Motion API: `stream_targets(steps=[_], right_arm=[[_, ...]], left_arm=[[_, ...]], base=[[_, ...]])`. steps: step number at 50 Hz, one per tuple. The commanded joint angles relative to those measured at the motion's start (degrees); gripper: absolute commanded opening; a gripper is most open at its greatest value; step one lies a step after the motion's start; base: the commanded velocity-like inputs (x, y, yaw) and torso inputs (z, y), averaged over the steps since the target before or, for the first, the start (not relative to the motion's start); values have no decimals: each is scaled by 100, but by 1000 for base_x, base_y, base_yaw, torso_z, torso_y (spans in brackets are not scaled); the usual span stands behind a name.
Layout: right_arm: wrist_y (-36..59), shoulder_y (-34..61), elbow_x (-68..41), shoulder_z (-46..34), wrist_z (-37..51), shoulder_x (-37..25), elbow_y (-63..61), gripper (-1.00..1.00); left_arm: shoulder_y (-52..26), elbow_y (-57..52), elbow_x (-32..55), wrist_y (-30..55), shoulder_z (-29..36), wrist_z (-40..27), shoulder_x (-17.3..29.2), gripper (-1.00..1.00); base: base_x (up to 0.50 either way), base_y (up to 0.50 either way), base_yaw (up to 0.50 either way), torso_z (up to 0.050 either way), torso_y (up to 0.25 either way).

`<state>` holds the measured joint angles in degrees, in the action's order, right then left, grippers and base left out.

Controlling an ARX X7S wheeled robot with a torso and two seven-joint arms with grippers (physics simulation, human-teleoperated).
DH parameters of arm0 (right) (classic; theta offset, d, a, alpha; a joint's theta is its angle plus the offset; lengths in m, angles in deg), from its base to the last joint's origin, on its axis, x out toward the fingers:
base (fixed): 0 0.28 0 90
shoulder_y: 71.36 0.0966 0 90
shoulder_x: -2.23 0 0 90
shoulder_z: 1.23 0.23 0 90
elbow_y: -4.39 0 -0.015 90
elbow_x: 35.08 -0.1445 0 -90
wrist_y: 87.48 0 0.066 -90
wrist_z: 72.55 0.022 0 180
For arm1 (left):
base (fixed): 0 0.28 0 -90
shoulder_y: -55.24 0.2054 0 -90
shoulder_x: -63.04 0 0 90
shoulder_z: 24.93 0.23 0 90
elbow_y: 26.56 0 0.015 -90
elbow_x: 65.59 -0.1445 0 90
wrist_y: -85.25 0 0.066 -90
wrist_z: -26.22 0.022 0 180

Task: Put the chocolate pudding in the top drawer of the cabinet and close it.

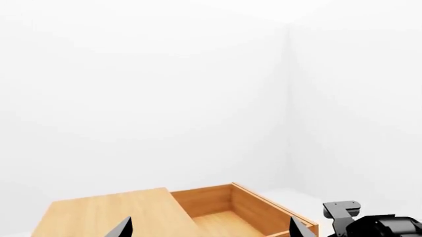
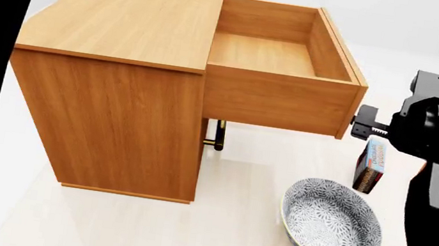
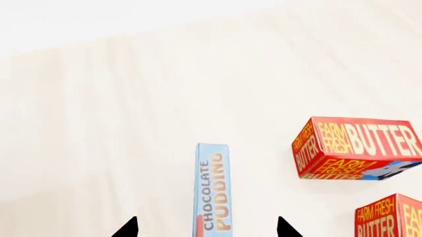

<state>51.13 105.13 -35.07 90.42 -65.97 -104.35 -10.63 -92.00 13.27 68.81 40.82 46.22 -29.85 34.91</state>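
pudding box edge: read "CHOCOLATE PUDDING", "CHOCOLATE" in grey, "PUDDING" in orange, lettering ran lengthwise along the light-blue strip
upper butter box: sat at about 3 o'clock from the pudding box in the right wrist view; wide red face read "FARM FRESH BUTTER", small end face repeated "FARM FRESH BUTTER", lower face showed "FARM FRESH" plus a cut-off "BUTTER"
lower butter box: at about 4 o'clock from the pudding box, clipped by the frame; "FARM FRESH BUTTER" legible on one face, start of "FARM" on the next
head view: print on the pudding box was too small to read
left wrist view: no readable text
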Motion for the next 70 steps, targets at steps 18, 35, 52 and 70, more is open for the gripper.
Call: stream_targets(steps=[18,35,52,70], right_arm=[[-96,-485,-1,52,79,59,1,100],[-113,-724,3,138,236,54,1,100],[-885,-806,-32,211,356,112,1,100],[-1660,-810,-5,526,64,122,1,100]], left_arm=[[-3,-67,50,-80,23,-41,-25,100],[121,-26,-63,11,-30,23,-129,100],[202,-64,3,-12,-120,-9,-121,100],[93,-52,-29,-68,6,1,-142,100]], base=[[0,0,0,0,0],[0,0,0,0,0],[0,0,0,0,0],[0,0,0,0,0]])
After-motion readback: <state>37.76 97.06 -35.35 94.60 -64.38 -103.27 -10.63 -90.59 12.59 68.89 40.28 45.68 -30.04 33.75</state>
